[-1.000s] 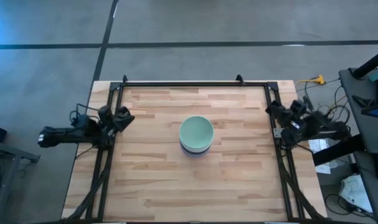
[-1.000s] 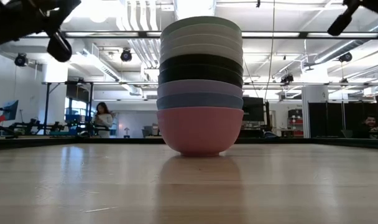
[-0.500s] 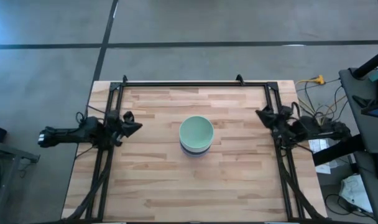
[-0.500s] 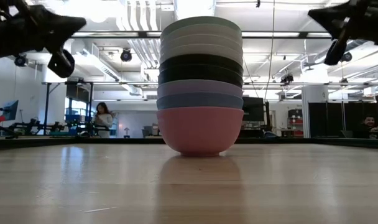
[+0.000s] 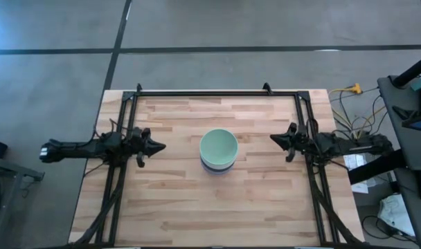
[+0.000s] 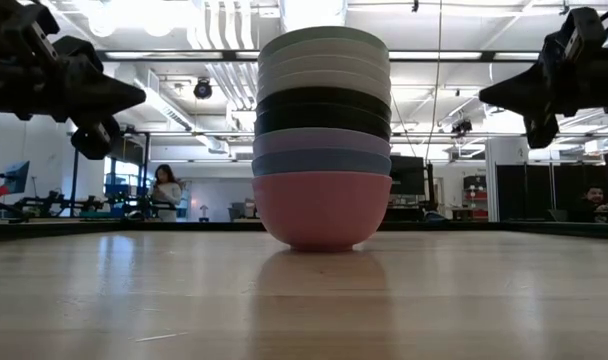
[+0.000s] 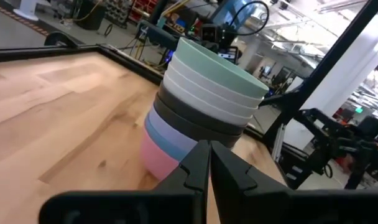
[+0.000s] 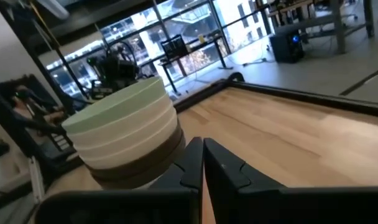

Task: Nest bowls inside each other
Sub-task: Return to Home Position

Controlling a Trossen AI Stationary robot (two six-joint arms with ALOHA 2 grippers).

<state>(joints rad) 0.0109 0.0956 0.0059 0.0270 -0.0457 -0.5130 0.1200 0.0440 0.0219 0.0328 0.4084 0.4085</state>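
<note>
- Since a second ago, both arms have been swung out of a folded pose at the side rails. The left gripper [image 5: 157, 146] and the right gripper [image 5: 275, 138] are now pointed inward at the stack of bowls [image 5: 218, 150], which has not been shifted.
- The stack is found at the middle of the table [image 5: 252, 200], with all nine bowls nested. The pink bowl [image 6: 322, 208] is at the bottom, followed by blue, lavender, two black and three white, with the mint green bowl [image 5: 218, 144] on top.
- In each wrist view the jaws are seen clenched on nothing. Each gripper is held above the board, well apart from the stack, one to its left and one to its right.
- The tower is judged tall and top-heavy for its single small foot. If either arm were carried further inward at this height, the upper bowls could be struck and the whole stack tipped or slid.
- The surface is a pale butcher-block board, level and smooth, bounded by a black frame [image 5: 217, 93].
- Beyond it a grey floor [image 5: 58, 28] is seen, with cables [image 5: 349, 90] at the right. In the low view an open workshop is seen, with a standing person [image 6: 167, 190] far off at the left.
</note>
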